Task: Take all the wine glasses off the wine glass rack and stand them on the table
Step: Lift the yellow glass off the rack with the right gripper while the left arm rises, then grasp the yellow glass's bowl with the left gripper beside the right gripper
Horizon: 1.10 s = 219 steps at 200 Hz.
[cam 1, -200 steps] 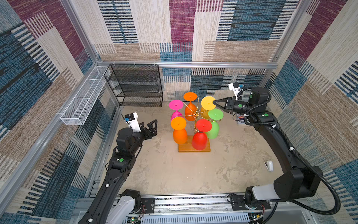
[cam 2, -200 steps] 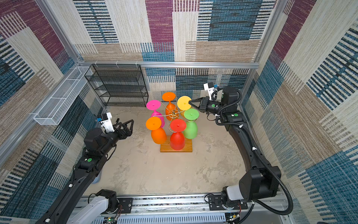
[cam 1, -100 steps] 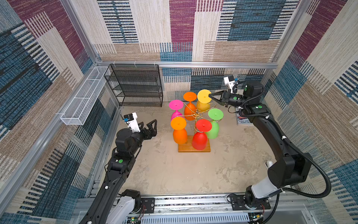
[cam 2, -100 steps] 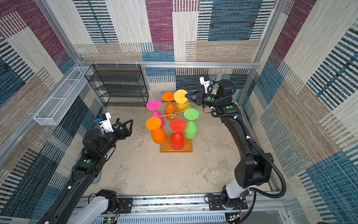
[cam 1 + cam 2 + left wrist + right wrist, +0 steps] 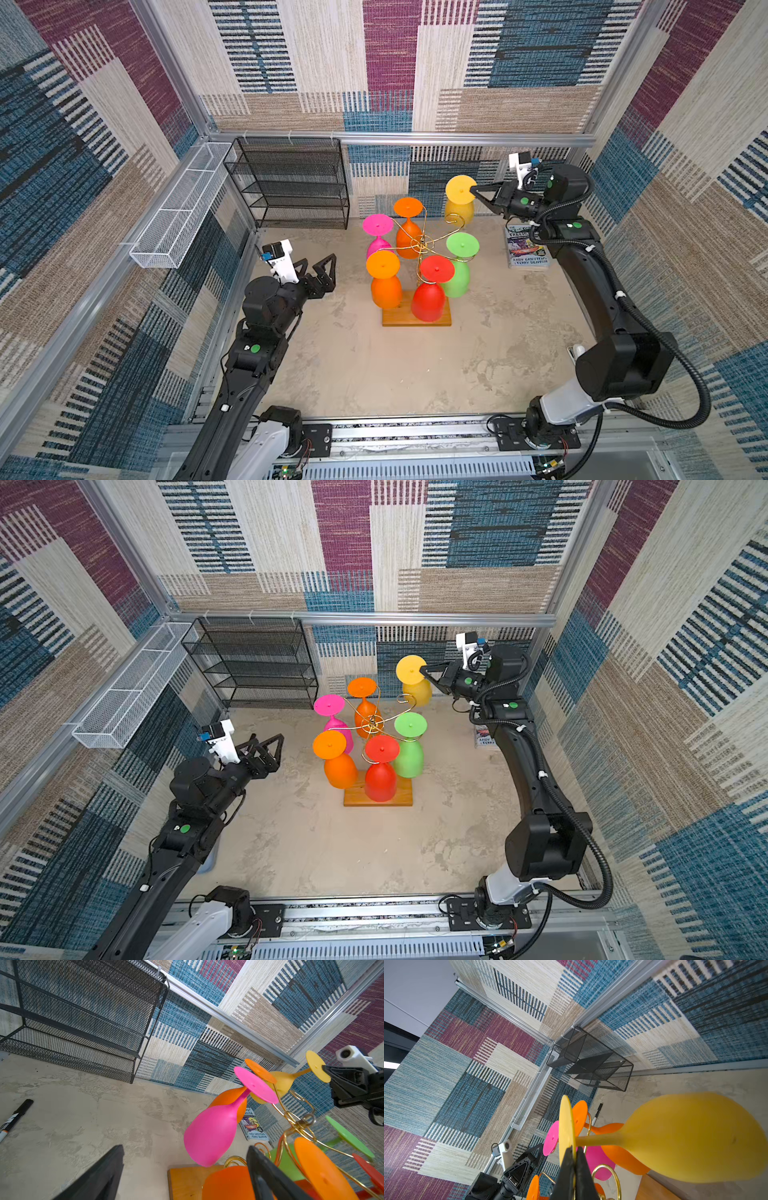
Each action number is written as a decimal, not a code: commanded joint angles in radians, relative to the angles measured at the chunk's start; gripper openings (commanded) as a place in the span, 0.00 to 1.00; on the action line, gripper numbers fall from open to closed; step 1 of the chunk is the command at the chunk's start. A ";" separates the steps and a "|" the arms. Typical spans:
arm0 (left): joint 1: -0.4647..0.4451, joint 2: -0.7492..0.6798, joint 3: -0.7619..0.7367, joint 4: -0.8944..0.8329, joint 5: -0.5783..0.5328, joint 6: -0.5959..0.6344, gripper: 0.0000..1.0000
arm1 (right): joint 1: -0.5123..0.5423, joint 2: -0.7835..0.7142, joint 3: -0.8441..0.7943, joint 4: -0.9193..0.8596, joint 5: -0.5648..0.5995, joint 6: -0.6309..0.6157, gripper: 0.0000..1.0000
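Patchwork woven panels wall in a mottled beige worktop [image 5: 374, 374], seen from above, with 12 o'clock at the back wall and the rack's post as the dial's centre. Nearest the front rail, the left pincer [image 5: 319, 261] hovers at 9 o'clock, its jaws spread wide and holding nothing, well apart from the glasses. At the centre stands the wine glass rack [image 5: 415, 319], a gold wire tree on a wooden base, with five more glasses [image 5: 428, 297] hanging bowl-down from its curled arms. Farther back, at about 1 o'clock, the yellow wine glass [image 5: 459, 189] hangs in the air, apparently clear of the empty curl beneath it. The right pincer [image 5: 473, 190] is clenched on the rim of the glass's foot disc. The stem runs from the foot down and slantwise, so the bowl lies below the pincer and on its rack side. Any carry-away looks best led outward, away from the post, and the right arm is plainly the one placed for it. A paperback book [image 5: 525, 249] lies at 3 o'clock. A black mesh shelf unit [image 5: 291, 183] stands against the back wall at 10 o'clock.
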 commanded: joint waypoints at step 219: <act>-0.042 0.840 0.599 1.375 1.045 -0.788 0.90 | 0.308 -0.310 -0.357 1.113 -0.081 0.493 0.00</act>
